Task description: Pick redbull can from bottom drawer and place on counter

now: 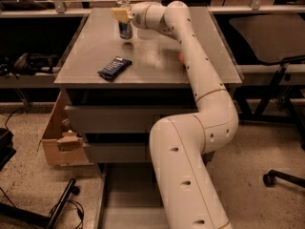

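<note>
The robot's hand [123, 14] reaches over the far left part of the counter [157, 68], opening around the upper part of the redbull can [126, 31], which stands upright directly beneath it. The can's base is at or just above the grey surface; whether it touches cannot be told. The bottom drawer [126, 194] stands pulled out, well below and nearer the camera than the hand, its visible floor bare. A dark blue snack packet [114, 67] lies flat on the counter, nearer the camera than the hand and well apart from the can.

The task appears to be in its closing step, setting the can down. To do it well, the hand should likely keep parting its grip evenly so neither side nudges the narrow can over, and lift away vertically before the arm [200, 80] swings back. The counter's far edge lies close beyond the hand, so any sideways drag is best avoided.
</note>
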You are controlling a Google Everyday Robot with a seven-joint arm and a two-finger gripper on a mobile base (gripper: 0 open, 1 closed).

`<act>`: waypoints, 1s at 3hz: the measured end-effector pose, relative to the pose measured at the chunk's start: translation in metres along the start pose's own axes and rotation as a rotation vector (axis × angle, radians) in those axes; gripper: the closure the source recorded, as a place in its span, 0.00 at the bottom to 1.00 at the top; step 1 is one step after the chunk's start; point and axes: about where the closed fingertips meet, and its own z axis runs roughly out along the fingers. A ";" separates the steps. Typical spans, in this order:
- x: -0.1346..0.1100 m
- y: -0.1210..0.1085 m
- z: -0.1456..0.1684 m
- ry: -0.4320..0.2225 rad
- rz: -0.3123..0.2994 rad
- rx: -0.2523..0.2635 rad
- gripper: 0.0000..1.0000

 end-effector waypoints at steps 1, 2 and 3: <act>0.000 0.000 0.000 0.000 0.000 0.000 0.36; 0.000 0.000 0.000 0.000 0.000 0.000 0.05; 0.000 0.000 0.000 0.000 0.000 0.000 0.00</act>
